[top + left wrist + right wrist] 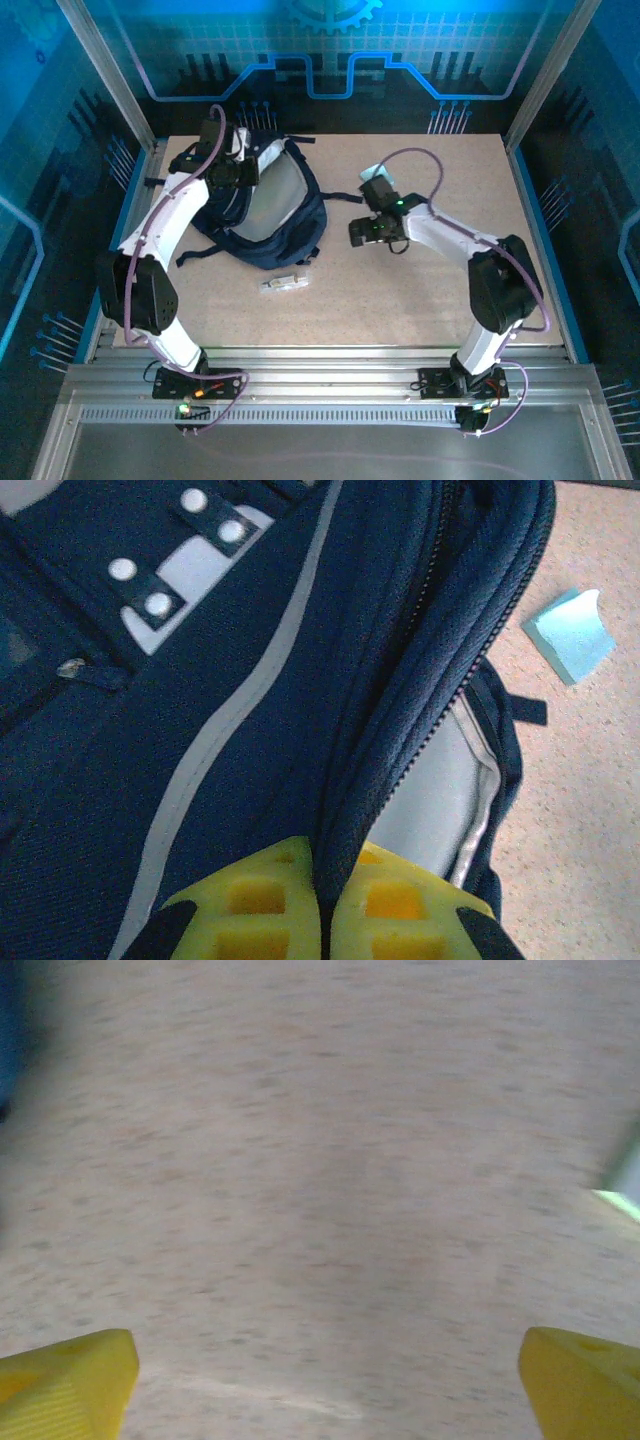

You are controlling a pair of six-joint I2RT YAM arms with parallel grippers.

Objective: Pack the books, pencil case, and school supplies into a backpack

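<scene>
Navy fabric of the backpack (210,730) fills most of the left wrist view, with a pale stripe curving across its front and white-grey patches with snap studs near the top. The left gripper (325,885) is clamped on the backpack: its two yellow fingers (250,905) are pressed together with the zippered edge of the front flap pinched between them. To the right of that flap the main compartment gapes, showing a pale grey lining (440,800).

From the top external view, the backpack lies on the far left part of the table (430,310), its opening turned toward the middle, and the left arm reaches over it from the near left corner. A pale-blue pad (572,635) lies flat on the table just beside the backpack's open side, one corner curled up, apart from the fabric. A small clear tube (283,284) lies on the table near the backpack's lower edge, not touching it, and well apart from both grippers.

The right gripper (325,1380) hangs over bare table with its yellow fingers (65,1380) spread wide and nothing between them. Its wrist view is blurred. A pale sliver at its right edge is too unclear to name. From above, the right arm bends in from the near right corner toward the table's middle, close to the pale-blue pad.
</scene>
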